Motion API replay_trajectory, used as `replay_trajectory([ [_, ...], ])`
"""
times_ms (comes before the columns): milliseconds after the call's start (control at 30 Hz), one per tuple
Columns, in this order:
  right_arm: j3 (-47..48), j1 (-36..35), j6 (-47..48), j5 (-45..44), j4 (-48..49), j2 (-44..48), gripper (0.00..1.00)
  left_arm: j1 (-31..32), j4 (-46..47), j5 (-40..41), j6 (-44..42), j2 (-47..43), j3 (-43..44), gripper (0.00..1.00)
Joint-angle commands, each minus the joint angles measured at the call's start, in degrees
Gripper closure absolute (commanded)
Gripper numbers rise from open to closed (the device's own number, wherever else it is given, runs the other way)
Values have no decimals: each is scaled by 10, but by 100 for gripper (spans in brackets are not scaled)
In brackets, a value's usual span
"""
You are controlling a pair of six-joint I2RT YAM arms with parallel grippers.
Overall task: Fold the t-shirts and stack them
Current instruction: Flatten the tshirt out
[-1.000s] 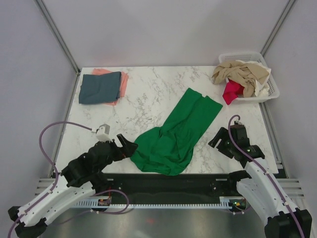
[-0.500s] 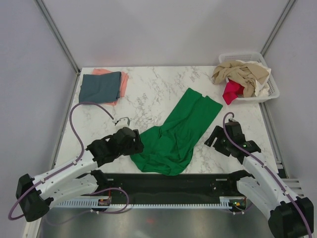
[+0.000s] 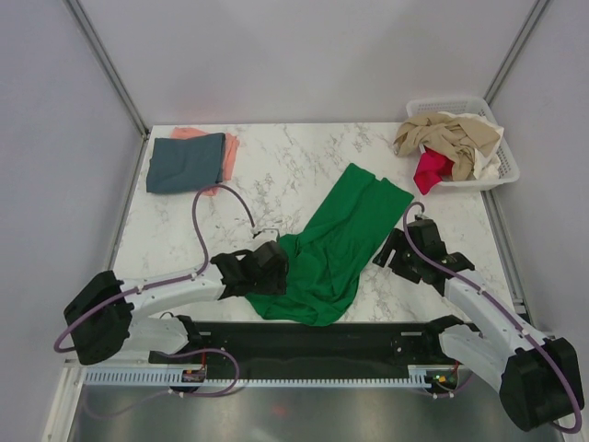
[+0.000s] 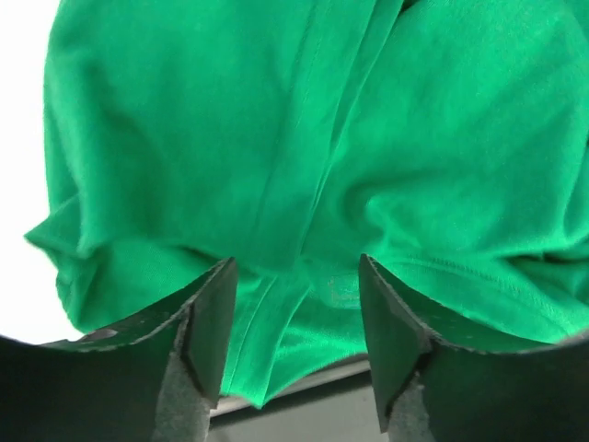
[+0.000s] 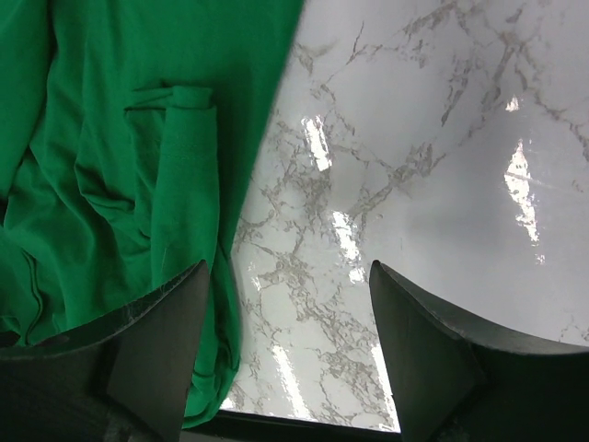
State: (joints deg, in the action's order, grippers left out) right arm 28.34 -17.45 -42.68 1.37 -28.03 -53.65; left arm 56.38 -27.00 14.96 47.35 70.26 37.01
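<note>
A bright green t-shirt [image 3: 339,241] lies crumpled and stretched diagonally across the middle of the marble table. My left gripper [image 3: 274,261] is open at its near left edge; in the left wrist view the green cloth [image 4: 304,157] fills the frame and its hem lies between the open jaws. My right gripper [image 3: 394,250] is open just right of the shirt, over bare marble, with the green cloth [image 5: 120,166] to its left. A folded slate blue-grey tee [image 3: 187,162] lies on a salmon pink one [image 3: 228,152] at the far left. Beige [image 3: 451,133] and magenta-red [image 3: 431,168] tees are in the basket.
A white slatted basket [image 3: 502,175] stands at the far right corner of the table. The table's black front edge [image 3: 304,336] runs just below the shirt's near hem. Metal frame posts rise at both back corners.
My left arm has swung right, bringing its gripper from left of the shirt onto its near left edge. My right gripper has moved up and left towards the shirt's right side.
</note>
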Motion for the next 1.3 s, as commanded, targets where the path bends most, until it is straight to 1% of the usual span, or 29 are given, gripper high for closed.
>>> replay_trajectory([
  [0,-4,-6,0,-10,25,0,21,1,32,26,-43,33,39,36],
  [100,-10,-7,1,-10,27,3,21,2,33,40,-46,58,41,34],
  [300,-18,-9,3,-10,32,-1,21,0,34,46,-44,72,42,40],
  [400,-21,-9,4,-10,32,0,21,-5,35,46,-43,66,39,51],
  [433,-21,-11,3,-10,32,0,21,-5,35,47,-42,65,38,65],
  [467,-22,-12,3,-10,32,1,21,-6,35,49,-42,63,39,72],
  [500,-23,-12,3,-10,32,2,21,-7,35,50,-43,58,39,77],
  [633,-28,-15,3,-10,32,2,21,-10,35,53,-49,53,46,84],
  [667,-29,-15,3,-10,34,2,21,-10,32,53,-50,53,49,83],
  [700,-29,-15,3,-10,34,3,21,-11,29,50,-50,52,48,80],
  [733,-30,-17,3,-10,33,4,21,-12,28,49,-50,50,49,60],
  [767,-30,-16,3,-10,33,5,21,-11,27,48,-47,46,47,52],
  [800,-32,-17,3,-10,33,6,21,-11,21,47,-47,41,46,46],
  [833,-33,-17,4,-10,33,8,21,-11,20,48,-46,25,45,35],
  [933,-40,-19,3,-10,37,9,21,-12,21,60,-50,-12,43,30],
  [1000,-43,-19,0,-10,43,5,21,-14,32,62,-71,-14,53,28],
  [1033,-43,-21,-2,-10,46,4,21,-17,37,62,-90,-8,73,27],
  [1100,-43,-22,-4,-10,50,-1,21,-25,38,60,-107,29,96,27],
  [1133,-42,-24,-6,-10,50,-2,21,-29,40,60,-122,44,122,27],
  [1167,-41,-26,-5,-10,50,-1,21,-31,42,58,-129,78,134,28],
  [1267,-42,-28,-3,-10,48,6,21,-42,56,50,-154,123,177,32],
])
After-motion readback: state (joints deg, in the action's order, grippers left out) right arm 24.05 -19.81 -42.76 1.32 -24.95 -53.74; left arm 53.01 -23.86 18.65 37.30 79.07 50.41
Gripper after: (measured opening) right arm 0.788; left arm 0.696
